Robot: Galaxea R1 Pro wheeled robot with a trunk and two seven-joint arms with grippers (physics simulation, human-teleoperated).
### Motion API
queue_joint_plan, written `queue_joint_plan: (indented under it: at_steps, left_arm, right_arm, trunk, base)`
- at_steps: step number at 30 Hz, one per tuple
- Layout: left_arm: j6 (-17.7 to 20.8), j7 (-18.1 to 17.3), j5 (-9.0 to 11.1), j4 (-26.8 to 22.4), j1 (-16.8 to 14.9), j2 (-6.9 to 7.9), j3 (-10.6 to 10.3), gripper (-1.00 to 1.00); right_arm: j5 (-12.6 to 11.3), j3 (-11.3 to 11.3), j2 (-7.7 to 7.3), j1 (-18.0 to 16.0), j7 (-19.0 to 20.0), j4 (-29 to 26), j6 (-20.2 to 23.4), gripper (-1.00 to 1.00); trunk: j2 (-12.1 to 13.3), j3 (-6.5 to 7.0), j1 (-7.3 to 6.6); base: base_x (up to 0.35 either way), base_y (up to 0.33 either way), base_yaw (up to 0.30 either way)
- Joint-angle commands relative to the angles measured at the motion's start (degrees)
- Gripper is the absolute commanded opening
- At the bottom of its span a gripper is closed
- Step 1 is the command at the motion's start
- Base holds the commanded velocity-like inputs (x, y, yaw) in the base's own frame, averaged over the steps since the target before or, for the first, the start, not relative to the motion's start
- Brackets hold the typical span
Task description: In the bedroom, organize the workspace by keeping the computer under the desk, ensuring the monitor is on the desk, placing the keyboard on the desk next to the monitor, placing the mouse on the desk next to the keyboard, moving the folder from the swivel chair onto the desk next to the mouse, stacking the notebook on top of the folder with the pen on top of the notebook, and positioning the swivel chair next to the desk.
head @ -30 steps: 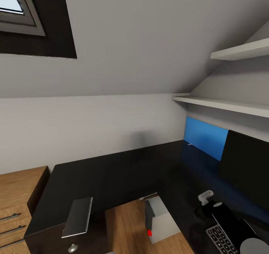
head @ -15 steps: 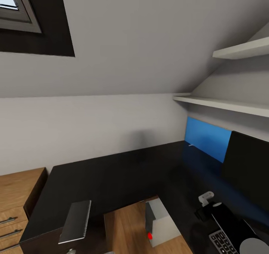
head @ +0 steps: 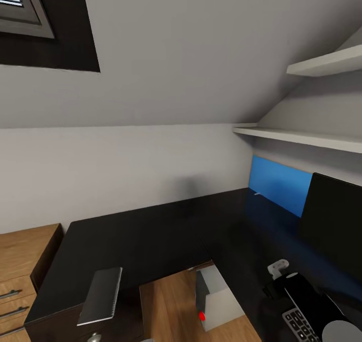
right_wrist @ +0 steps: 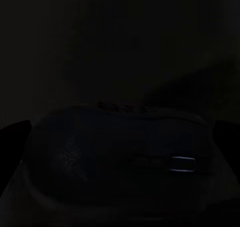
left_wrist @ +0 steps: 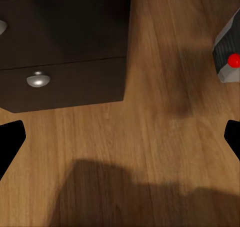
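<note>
Attic home office: desk (head: 151,236), monitor (head: 334,221).

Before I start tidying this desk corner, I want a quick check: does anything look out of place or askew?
Yes. The notebook lies at the desk's front edge above the drawer unit, its near end overhanging. The computer stands on the floor in the desk's inner corner, turned at an angle.

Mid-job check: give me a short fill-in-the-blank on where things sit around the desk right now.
1. The notebook lies on the ____.
2. The computer stands on the ____, its front dot colored red.
3. The monitor stands in front of a ____ wall panel.

Missing words: desk; floor; blue
</note>
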Motion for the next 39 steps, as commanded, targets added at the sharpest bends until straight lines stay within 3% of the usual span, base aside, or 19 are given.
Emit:
queue_joint_plan:
  at_steps: [1,22,26,39]
  left_arm:
    - [-0.21,0.42,0.56,-0.05,-0.07,0.05,-0.39,1.00]
    - [-0.23,0.42,0.56,-0.05,-0.08,0.05,-0.24,1.00]
    - [-0.24,0.42,0.56,-0.05,-0.08,0.05,-0.30,1.00]
    - [-0.24,0.42,0.56,-0.04,-0.10,0.05,-0.31,1.00]
  right_arm:
    - [0.61,0.17,-0.05,-0.03,0.36,-0.11,0.24,-1.00]
    - [0.79,0.45,-0.05,-0.03,0.06,-0.20,0.41,-1.00]
    - [0.79,0.43,-0.05,-0.03,0.03,-0.20,0.41,-1.00]
    - [0.79,0.43,-0.05,-0.03,0.07,-0.20,0.41,-1.00]
  trunk:
    - [-0.05,-0.08,0.00]
    - [-0.05,-0.08,0.00]
    - [-1.66,-0.80,0.88]
    - [-1.66,-0.80,0.88]
  base:
    - [0.000,0.000,0.000]
    - [0.000,0.000,0.000]
    - [0.000,0.000,0.000]
    - [0.000,0.000,0.000]
